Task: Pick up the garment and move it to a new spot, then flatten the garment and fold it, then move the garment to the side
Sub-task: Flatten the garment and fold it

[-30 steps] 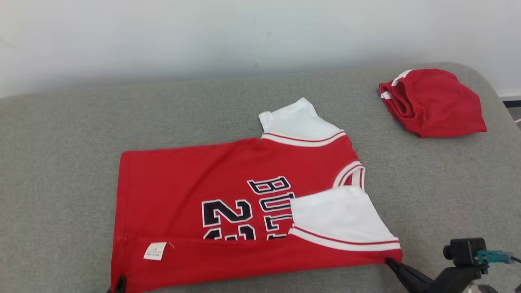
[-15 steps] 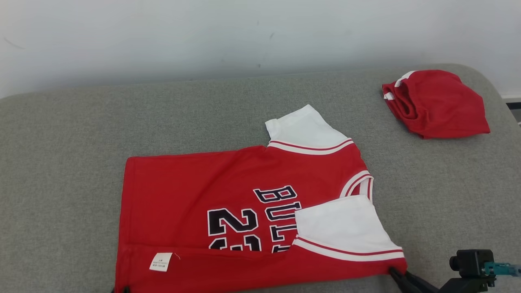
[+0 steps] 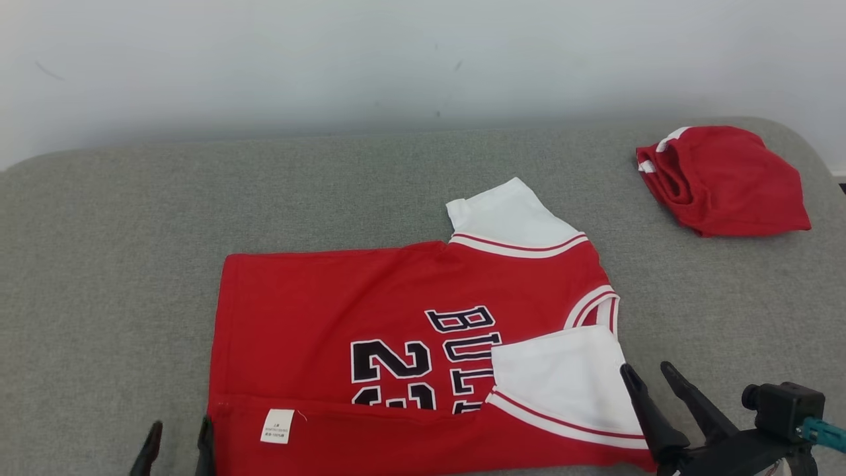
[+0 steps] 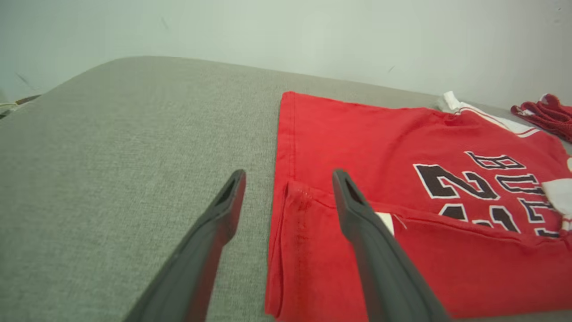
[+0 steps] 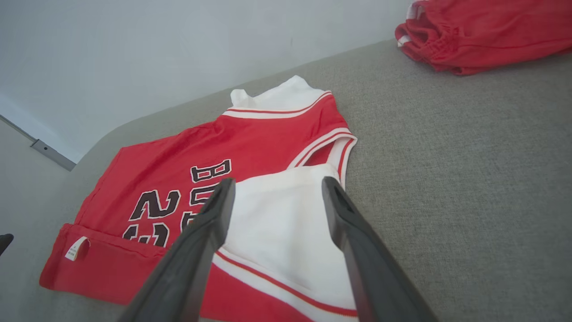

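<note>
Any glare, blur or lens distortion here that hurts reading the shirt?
Head view: soft even light, no glare, faint shadows, lettering on the shirt crisp. Left wrist view: wide-angle stretch, near jaws loom large and slightly soft. Right wrist view: same stretch, shirt print legible, red bundle clipped at the top edge.

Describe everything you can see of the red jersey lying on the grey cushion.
The jersey is red, soft-looking cloth with black, white-outlined lettering and striped trim. It lies flat on the cushion, neck toward the robot's right. The far sleeve is white; the near sleeve, also white, lies folded onto the front. The near edge is folded over, showing a white label. The left gripper and right gripper stand open at its near corners, neither gripping it.
</note>
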`<state>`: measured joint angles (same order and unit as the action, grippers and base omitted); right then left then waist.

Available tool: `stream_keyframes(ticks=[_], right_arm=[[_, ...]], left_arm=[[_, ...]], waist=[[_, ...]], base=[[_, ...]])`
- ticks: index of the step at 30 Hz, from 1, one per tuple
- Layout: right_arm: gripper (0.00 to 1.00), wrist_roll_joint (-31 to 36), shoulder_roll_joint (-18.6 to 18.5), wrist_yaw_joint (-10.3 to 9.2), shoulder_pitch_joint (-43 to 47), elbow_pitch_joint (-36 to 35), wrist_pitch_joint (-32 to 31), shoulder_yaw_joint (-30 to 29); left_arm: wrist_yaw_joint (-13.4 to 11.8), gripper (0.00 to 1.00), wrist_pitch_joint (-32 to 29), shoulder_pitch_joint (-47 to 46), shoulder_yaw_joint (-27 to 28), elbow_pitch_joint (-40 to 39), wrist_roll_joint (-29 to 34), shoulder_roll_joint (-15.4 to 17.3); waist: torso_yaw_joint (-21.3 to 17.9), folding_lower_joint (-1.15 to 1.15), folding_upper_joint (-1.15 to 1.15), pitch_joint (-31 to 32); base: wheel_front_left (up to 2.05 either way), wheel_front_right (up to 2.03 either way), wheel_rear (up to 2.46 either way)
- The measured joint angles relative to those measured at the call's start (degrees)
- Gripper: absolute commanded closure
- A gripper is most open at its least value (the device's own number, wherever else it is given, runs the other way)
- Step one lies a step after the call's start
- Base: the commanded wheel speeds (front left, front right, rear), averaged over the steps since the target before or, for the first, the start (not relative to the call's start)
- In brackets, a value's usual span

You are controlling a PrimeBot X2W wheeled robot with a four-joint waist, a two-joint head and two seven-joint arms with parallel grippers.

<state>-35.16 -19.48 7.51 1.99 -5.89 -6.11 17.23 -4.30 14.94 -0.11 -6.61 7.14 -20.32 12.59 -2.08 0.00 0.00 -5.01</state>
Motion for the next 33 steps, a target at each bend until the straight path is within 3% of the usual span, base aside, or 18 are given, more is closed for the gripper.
stream_keyframes(ticks=[6,12,17,22,26,33], right_arm=[[0.0,4.86,2.13,0.0,-0.3,2.0,9.02,0.47],[0.0,8.51,3.46,0.0,-1.0,4.1,12.69,0.71],[0.0,9.78,4.2,0.0,-1.77,5.46,13.85,0.75],[0.0,10.6,3.23,0.0,-5.27,6.17,14.17,1.81],[0.0,10.57,2.63,0.0,-9.79,7.27,14.02,3.34],[0.0,10.9,2.61,0.0,-15.44,9.53,14.97,4.38]], left_arm=[[-1.87,0.0,0.01,0.21,5.36,-5.79,5.1,-3.86],[-1.32,0.0,0.01,0.29,8.27,-7.64,7.04,-6.41],[0.45,0.0,0.01,0.16,9.76,-7.26,8.36,-7.64],[4.8,0.0,0.01,-4.81,9.91,-3.58,7.57,-7.76],[7.9,0.0,-0.15,-11.04,10.17,2.85,5.52,-5.79],[10.04,0.0,-3.36,-23.36,9.31,15.07,2.59,-3.33]], waist=[[0.81,0.0,0.0,0.56],[0.66,0.0,0.0,0.86],[0.06,0.0,0.0,0.65],[-0.35,0.0,0.0,-0.56],[-1.12,0.0,0.0,-1.71],[-2.36,0.01,0.01,-4.64]], base=[[0.0,0.0,0.0],[0.0,0.0,0.0],[0.0,0.0,0.0],[0.0,0.0,0.0],[0.0,0.0,0.0],[0.0,0.0,0.0]])
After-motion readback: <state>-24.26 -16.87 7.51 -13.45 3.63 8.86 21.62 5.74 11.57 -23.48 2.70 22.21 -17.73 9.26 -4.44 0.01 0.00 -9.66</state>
